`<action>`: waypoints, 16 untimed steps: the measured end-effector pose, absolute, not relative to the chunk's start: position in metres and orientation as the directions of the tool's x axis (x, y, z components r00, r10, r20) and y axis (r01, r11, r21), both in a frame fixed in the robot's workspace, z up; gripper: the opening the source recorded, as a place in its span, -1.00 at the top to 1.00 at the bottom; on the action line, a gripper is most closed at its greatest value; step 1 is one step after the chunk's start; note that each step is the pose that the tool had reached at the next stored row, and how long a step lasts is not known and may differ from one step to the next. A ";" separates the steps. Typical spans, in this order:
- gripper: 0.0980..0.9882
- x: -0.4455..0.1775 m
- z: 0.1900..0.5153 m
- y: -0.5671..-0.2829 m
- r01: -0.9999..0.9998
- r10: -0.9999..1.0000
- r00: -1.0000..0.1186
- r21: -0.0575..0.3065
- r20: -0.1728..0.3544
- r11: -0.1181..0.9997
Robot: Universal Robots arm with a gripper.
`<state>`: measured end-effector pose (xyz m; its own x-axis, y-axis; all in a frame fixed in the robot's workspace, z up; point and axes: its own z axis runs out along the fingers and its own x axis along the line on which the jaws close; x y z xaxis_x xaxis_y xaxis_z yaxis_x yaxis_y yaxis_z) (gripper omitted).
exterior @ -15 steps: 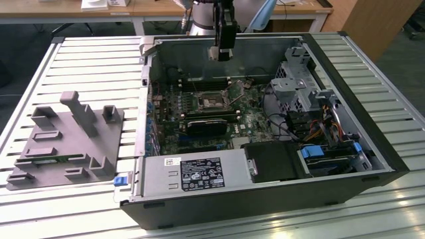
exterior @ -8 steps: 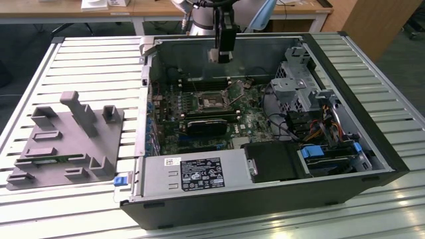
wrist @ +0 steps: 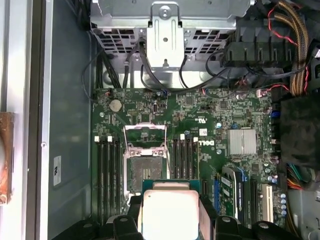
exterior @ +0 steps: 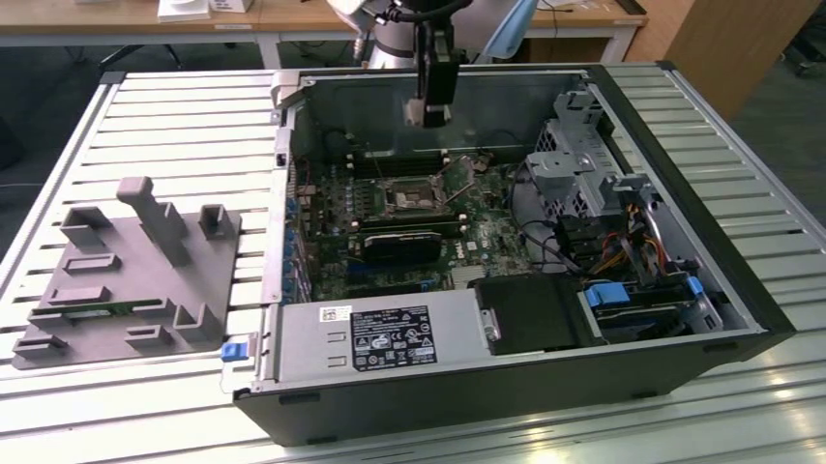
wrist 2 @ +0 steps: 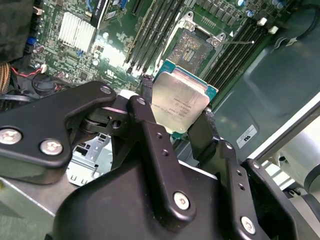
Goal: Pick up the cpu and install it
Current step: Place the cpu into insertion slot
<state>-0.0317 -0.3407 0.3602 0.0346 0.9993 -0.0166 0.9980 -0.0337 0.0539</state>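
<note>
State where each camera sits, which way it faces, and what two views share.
Exterior view: off the arm, looking down into the open computer case; the arm hangs above it.
First wrist view: on the wrist, facing the motherboard; jaws hold the cpu.
Second wrist view: on the wrist, close behind the jaws.
Both wrist views share the cpu and open socket.

Silvery-grey on top of the cpu, with a teal-green edge. Matte black all over the gripper. Green across the motherboard, striped with black memory slots and a ribbed silver heatsink. Plain grey for the fixture at the exterior view's left, on a table of pale silver slats. Black for the case, blue on a clip near it.
</note>
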 end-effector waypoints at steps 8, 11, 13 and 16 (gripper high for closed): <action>0.02 -0.032 0.352 -0.341 0.998 0.999 0.035 0.054 -0.017 -0.034; 0.02 -0.032 0.347 -0.341 0.998 0.999 0.035 0.054 -0.019 -0.033; 0.02 -0.032 0.343 -0.341 0.998 0.999 0.030 0.054 -0.019 -0.029; 0.02 -0.032 0.338 -0.340 0.999 1.000 0.009 0.054 -0.019 -0.008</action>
